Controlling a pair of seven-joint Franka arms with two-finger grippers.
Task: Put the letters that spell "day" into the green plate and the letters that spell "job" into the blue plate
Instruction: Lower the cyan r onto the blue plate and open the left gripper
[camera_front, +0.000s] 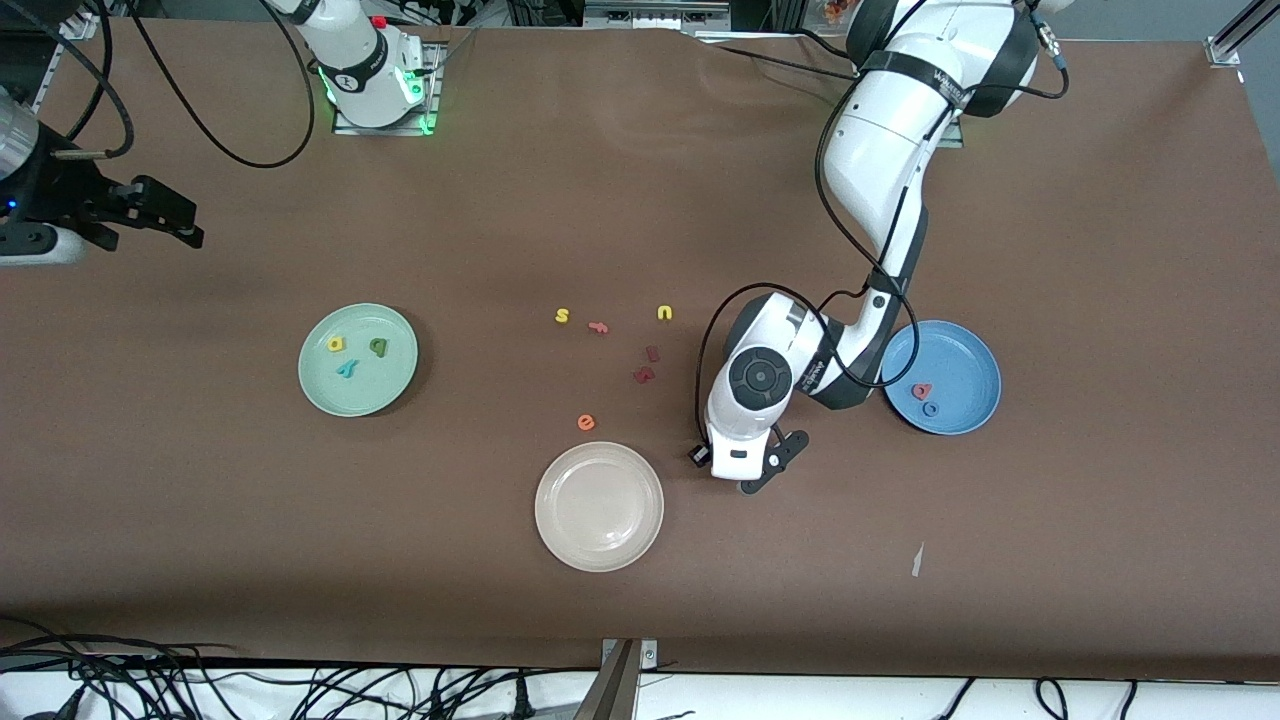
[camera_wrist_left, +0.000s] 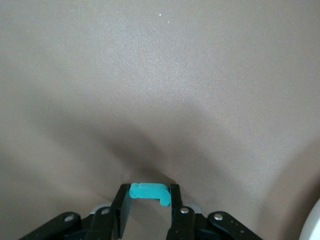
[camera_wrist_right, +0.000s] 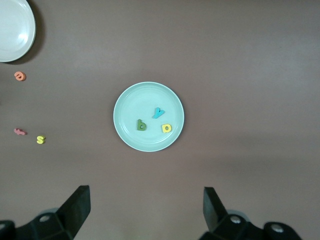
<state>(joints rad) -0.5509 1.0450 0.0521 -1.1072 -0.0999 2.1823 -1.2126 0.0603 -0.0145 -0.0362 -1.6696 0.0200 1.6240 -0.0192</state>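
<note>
My left gripper (camera_wrist_left: 148, 197) is shut on the teal j (camera_wrist_left: 150, 192), which lies crosswise between the fingertips, low over bare table. In the front view this gripper (camera_front: 752, 476) hangs between the cream-white plate and the blue plate (camera_front: 965, 355), and the j is hidden there. The blue plate holds the red b (camera_front: 922, 391) and the blue o (camera_front: 930, 408). The green plate (camera_front: 318, 385) (camera_wrist_right: 125, 100) holds the yellow a (camera_front: 335, 344), green d (camera_front: 378, 346) and teal y (camera_front: 347, 369). My right gripper (camera_front: 185, 225) (camera_wrist_right: 147, 200) waits open and empty, high at the right arm's end of the table.
A cream-white plate (camera_front: 560, 540) sits nearer the front camera than the loose letters. Those are an orange e (camera_front: 586, 422), a yellow s (camera_front: 562, 316), a yellow u (camera_front: 664, 313), a pinkish f (camera_front: 598, 326) and two dark red letters (camera_front: 645, 374).
</note>
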